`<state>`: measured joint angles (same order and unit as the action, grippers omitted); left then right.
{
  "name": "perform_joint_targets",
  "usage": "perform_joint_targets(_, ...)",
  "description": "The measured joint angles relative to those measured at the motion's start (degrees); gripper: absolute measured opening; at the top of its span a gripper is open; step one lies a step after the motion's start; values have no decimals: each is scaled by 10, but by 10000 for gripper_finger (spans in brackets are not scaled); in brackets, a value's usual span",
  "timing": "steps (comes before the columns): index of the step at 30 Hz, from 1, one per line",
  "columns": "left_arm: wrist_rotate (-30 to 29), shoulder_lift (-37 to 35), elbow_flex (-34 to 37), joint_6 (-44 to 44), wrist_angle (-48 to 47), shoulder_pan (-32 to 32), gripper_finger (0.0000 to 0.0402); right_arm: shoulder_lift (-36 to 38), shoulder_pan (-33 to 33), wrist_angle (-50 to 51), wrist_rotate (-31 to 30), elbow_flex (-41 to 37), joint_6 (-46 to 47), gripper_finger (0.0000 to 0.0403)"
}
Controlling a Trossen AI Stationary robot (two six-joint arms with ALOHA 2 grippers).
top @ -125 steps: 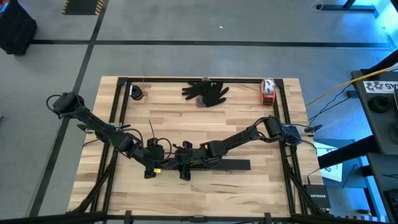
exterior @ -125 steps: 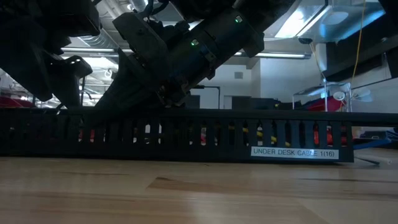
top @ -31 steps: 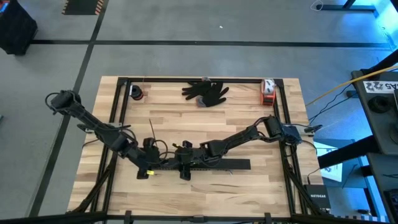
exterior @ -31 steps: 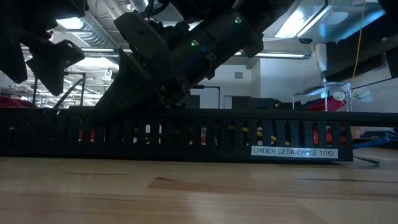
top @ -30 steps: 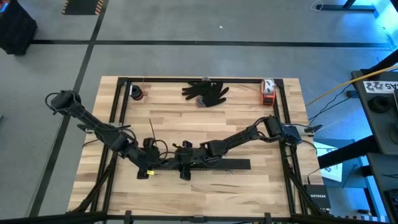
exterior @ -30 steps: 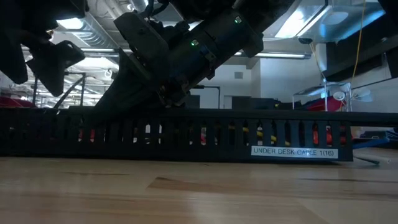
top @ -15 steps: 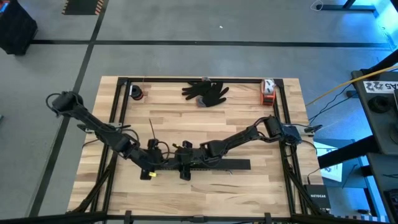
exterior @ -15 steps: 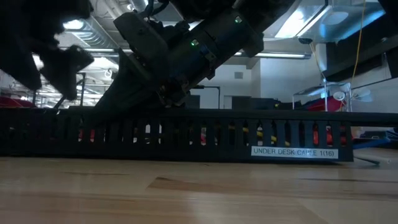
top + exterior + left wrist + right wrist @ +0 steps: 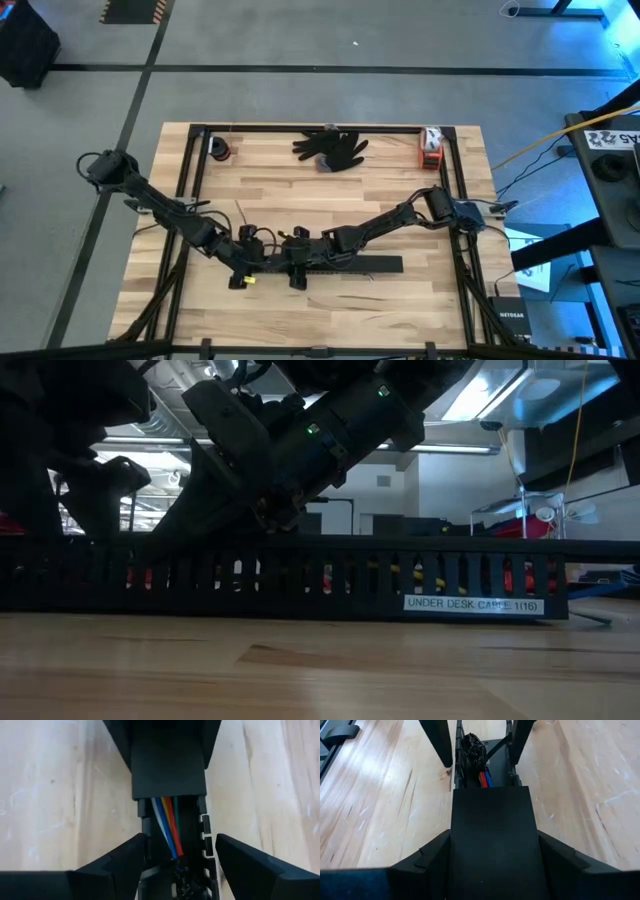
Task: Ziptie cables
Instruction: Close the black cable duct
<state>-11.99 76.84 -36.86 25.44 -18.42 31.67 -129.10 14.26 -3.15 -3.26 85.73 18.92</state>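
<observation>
A long black slotted channel [image 9: 360,265] lies flat on the wooden table near its front edge; the low view shows its long side [image 9: 330,575]. The cables [image 9: 167,827], white, blue, orange and red wires, run inside its uncovered left part [image 9: 484,777]. My left gripper [image 9: 180,845] is open and straddles the channel's left end [image 9: 243,272], one finger outside each wall. My right gripper [image 9: 495,837] is part open on the channel near its middle [image 9: 297,268], where a flat black cover begins. My right gripper pinches the channel across its width, one finger outside each long wall, at the left end of the flat cover [image 9: 495,815]. The fingers slant down from the table's right side. The channel stays flat on the table. My left gripper: I cannot tell whether its fingers [image 9: 132,857] touch the walls.
A thin dark strip [image 9: 238,208] sticks up beside the left gripper. A black glove [image 9: 330,148], an orange and white item [image 9: 430,147] and a small dark round thing [image 9: 220,150] sit along the far edge. Black rails [image 9: 190,170] frame the table.
My left gripper has come down toward the channel's left end and now straddles it; the gap between its fingers has narrowed a little. The channel has stayed where it was.
</observation>
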Motion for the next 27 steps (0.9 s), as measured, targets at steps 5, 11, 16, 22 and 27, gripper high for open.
perform_joint_targets(5,-23,11,-1,25,-10,-7,237,0,0,0,-1,0,1,230)
perform_joint_targets(11,-23,21,-1,27,-5,-10,237,0,0,0,-2,0,-4,230)
perform_joint_targets(16,-25,22,0,28,-2,-10,237,0,0,0,-2,0,-7,230)
perform_joint_targets(22,-29,51,0,16,20,-10,235,0,0,-4,-2,0,-12,230)
perform_joint_targets(27,-33,84,0,24,48,-10,234,-2,0,-9,-2,-1,-15,230)
